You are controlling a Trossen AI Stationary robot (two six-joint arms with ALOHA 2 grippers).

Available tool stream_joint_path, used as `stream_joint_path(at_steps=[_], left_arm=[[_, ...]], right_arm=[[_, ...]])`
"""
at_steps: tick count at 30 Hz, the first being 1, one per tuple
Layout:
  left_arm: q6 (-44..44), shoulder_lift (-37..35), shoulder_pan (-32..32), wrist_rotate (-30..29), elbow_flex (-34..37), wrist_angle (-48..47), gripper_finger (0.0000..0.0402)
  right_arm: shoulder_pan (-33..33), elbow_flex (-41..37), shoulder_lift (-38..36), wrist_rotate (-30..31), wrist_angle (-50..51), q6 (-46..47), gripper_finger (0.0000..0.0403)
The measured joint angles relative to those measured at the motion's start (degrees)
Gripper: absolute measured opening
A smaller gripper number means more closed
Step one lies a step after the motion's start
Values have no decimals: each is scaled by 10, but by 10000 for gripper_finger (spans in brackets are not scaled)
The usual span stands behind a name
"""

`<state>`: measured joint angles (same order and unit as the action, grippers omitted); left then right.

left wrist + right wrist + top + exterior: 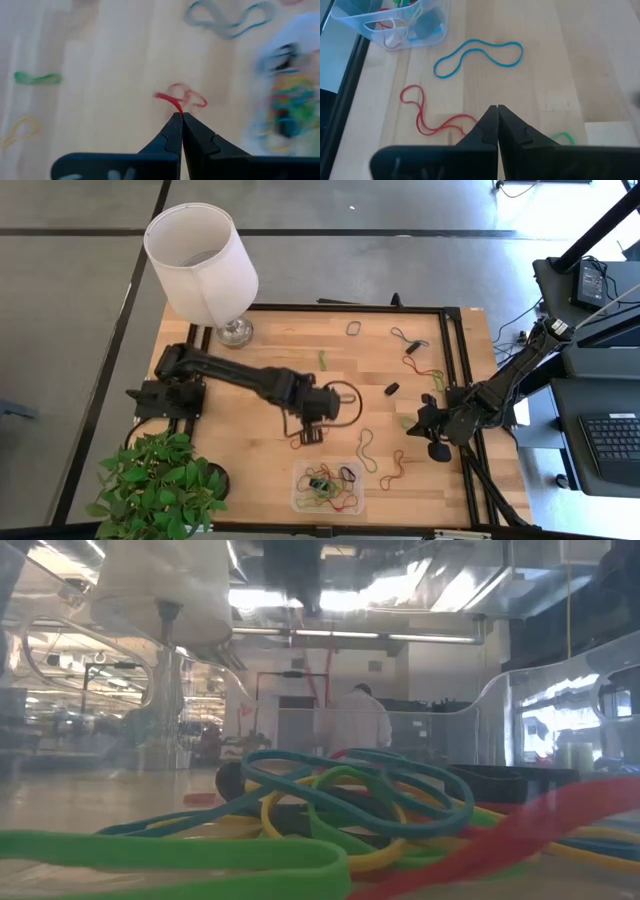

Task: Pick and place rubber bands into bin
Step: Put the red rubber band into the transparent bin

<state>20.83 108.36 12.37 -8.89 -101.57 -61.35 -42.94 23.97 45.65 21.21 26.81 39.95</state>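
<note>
A clear bin (328, 487) sits at the near edge of the wooden desk (270, 350), already holding a tangle of green, yellow, teal and red rubber bands (330, 802) that fills the foreground of the low view. A potted plant (155, 485) occupies the near left corner. Just beyond the bin, toward the desk's middle, the left pincer (181, 116) is clamped together on a red rubber band (181, 98), which dangles from its tips above the wood; in the high view that band (305, 437) shows as a small red loop beneath the arm's wrist. A teal band (479, 56) and a long red band (427, 112) lie loose on the desk between the bin and the right edge. The right pincer (497, 111) hovers near the right edge with its fingers pressed together and nothing between them, a green band (563, 137) just beside it. Farther back, more bands lie scattered toward the far right corner, a grey one (355, 329) nearest the far edge. A white-shaded lamp (203, 260) stands at the far left corner.
</note>
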Motion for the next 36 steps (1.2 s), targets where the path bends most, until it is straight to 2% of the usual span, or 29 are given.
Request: stream_joint_path(at_steps=[6, 11, 19, 24, 30, 36], left_arm=[[22, 15, 55, -18, -53, 18, 2], [21, 43, 86, -19, -104, 78, 2], [27, 105, 127, -2, -185, 73, 2], [72, 124, 146, 23, -192, 61, 2], [130, 147, 164, 65, -192, -15, 3], [133, 175, 173, 75, -191, -32, 3]], right_arm=[[0, 0, 0, 0, 4, -16, 2], [0, 0, 0, -5, 4, -12, 2], [0, 0, 2, -14, 4, 3, 2], [0, 0, 2, -16, 2, 18, 2], [0, 0, 2, -16, 0, 19, 2], [0, 0, 2, -15, 0, 19, 2]])
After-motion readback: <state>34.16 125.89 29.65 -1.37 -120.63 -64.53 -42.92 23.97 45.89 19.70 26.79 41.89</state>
